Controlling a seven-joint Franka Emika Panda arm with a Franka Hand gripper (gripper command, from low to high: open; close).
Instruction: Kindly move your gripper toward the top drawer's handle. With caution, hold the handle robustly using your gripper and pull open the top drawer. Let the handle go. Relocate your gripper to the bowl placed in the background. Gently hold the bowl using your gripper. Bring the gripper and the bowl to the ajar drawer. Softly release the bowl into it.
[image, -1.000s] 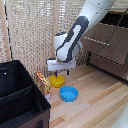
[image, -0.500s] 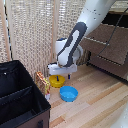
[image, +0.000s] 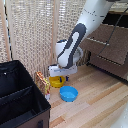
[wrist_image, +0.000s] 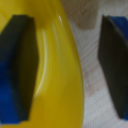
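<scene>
The yellow bowl (image: 56, 82) sits on the wooden floor in front of a woven screen. My gripper (image: 58, 77) hangs straight down over it on the white arm. In the wrist view the yellow bowl (wrist_image: 55, 75) fills the middle, and my gripper (wrist_image: 65, 67) is open astride its rim. One blue-tipped finger (wrist_image: 17, 70) is inside the bowl, the other finger (wrist_image: 114, 65) outside over the floor, clear of the wall. The dark brown top drawer (image: 111, 36) stands at the exterior view's right. Its handle is too small to make out.
A blue bowl (image: 68, 93) lies just in front of the yellow one. A tall black box (image: 20, 97) fills the exterior view's lower left, with a small orange patterned object (image: 43, 83) beside it. The woven screen (image: 35, 35) stands close behind the arm.
The arm has sunk slightly toward the yellow bowl. The bowls have not moved.
</scene>
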